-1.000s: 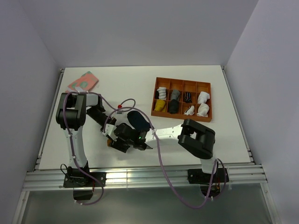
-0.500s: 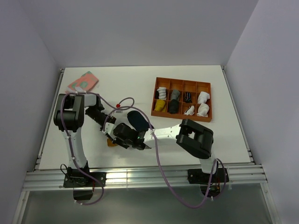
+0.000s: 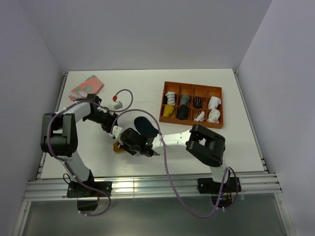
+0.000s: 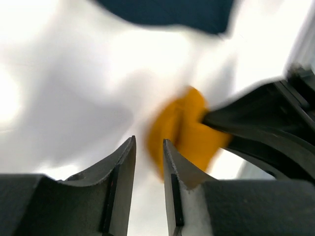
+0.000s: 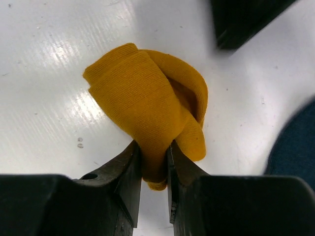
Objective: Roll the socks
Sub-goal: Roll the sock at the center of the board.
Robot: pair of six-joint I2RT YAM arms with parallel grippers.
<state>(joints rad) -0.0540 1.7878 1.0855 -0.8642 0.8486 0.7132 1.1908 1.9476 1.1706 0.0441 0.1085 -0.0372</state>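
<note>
The mustard-orange sock (image 5: 147,98) is bunched into a loose wad on the white table. My right gripper (image 5: 153,150) is shut on its near end. In the top view the sock (image 3: 118,147) peeks out left of the right gripper (image 3: 126,143). The dark navy sock (image 3: 145,125) lies just behind it, and also shows in the right wrist view (image 5: 295,142). My left gripper (image 4: 148,142) has only a narrow gap between its jaws and holds nothing. It sits a little short of the mustard sock (image 4: 184,130), with the navy sock (image 4: 167,12) beyond. The sock's cuff is hidden.
An orange compartment tray (image 3: 192,87) with several rolled socks stands at the back right. A pink-and-green folded cloth (image 3: 86,86) lies at the back left. The right arm's cable (image 3: 127,93) loops over the table's middle.
The left arm has swung out to the left and its gripper has drawn back from the mustard sock. The right gripper has barely moved, but has closed on the sock.
</note>
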